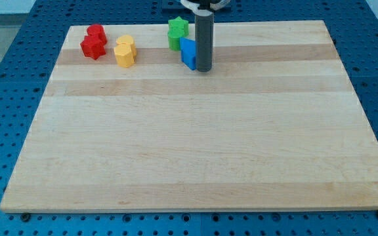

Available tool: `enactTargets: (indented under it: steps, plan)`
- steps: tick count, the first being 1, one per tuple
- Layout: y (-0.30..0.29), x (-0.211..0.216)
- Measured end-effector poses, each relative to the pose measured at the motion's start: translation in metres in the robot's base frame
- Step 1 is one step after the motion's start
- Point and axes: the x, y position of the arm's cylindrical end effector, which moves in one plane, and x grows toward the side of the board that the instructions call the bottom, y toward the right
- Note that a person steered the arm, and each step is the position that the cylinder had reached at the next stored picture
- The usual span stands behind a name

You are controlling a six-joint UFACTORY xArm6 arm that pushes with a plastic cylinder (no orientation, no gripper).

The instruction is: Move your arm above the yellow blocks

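Observation:
Two yellow blocks (125, 52) sit close together near the board's top left; the upper one looks rounded, the lower one hexagonal. My tip (203, 69) rests on the board at the top centre, right of the yellow blocks. It touches the right side of a blue block (188, 54). A green star-shaped block (177, 33) sits just above the blue one.
Two red blocks (94, 42) sit left of the yellow ones, near the board's top left corner. The wooden board (195, 144) lies on a blue perforated table (5, 78).

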Motion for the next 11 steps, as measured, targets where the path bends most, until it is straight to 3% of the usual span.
enactTargets:
  steps: [1,2,3,8,11]
  plan:
    - [-0.001,0.008]
    - [-0.089,0.068]
    - [-0.112,0.068]
    - [-0.099,-0.076]
    - [-0.154,-0.132]
